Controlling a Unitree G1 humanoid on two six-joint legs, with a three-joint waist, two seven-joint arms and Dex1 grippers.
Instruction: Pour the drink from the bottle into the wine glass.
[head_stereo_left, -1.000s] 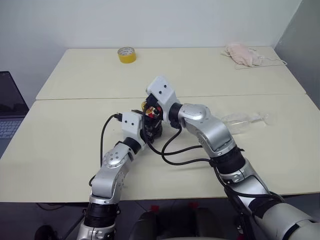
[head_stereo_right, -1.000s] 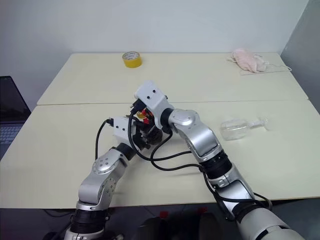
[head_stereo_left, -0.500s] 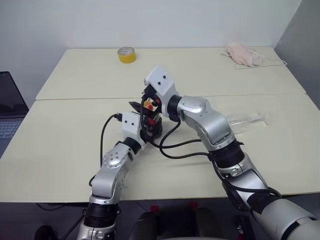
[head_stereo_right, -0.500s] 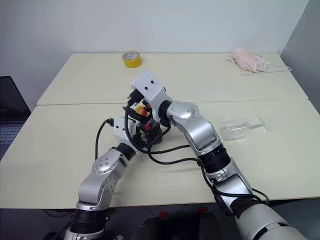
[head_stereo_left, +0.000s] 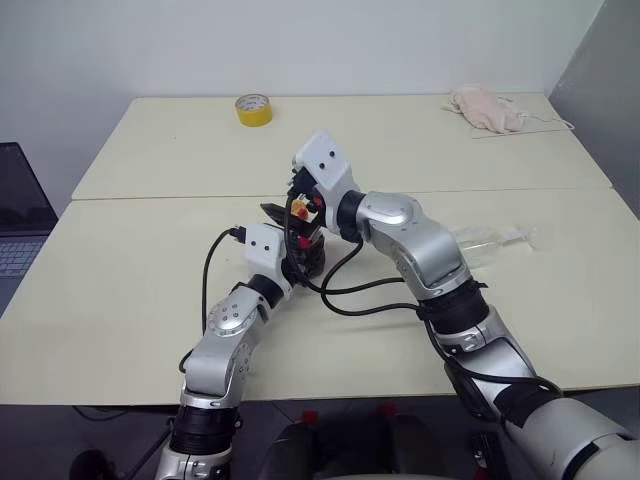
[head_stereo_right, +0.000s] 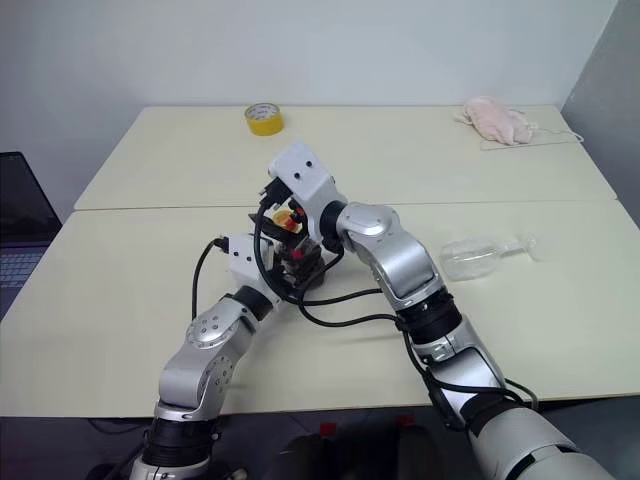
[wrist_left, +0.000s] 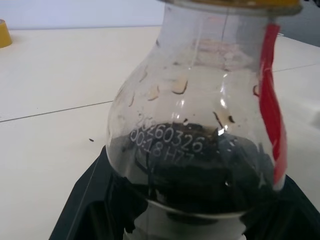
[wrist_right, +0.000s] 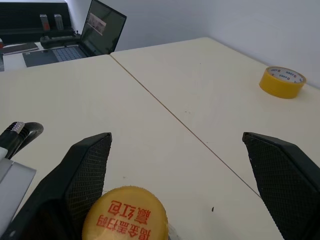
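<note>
The left gripper (wrist_left: 200, 220) clamps the bottle (wrist_left: 200, 125), half-full and dark, mid-table (head_stereo_left: 130, 290); the right gripper (wrist_right: 175, 170) gapes wide above its cap (wrist_right: 125, 214).

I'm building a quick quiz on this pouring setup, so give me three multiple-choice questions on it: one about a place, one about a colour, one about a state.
1. Where is the wine glass?
A. Lying on its side on the table, on the robot's right
B. Upright beside the tape roll
C. Held in the left tool

2. What colour is the bottle's cap?
A. Blue
B. Yellow-orange
C. White

3. How are the right tool's fingers?
A. Shut on the cap
B. Shut on the glass
C. Open, spread either side above the cap

Answers:
1 A: the head views show it on its side, away from both arms.
2 B: the right wrist view shows it with red print.
3 C: both fingers stand wide apart.
</note>
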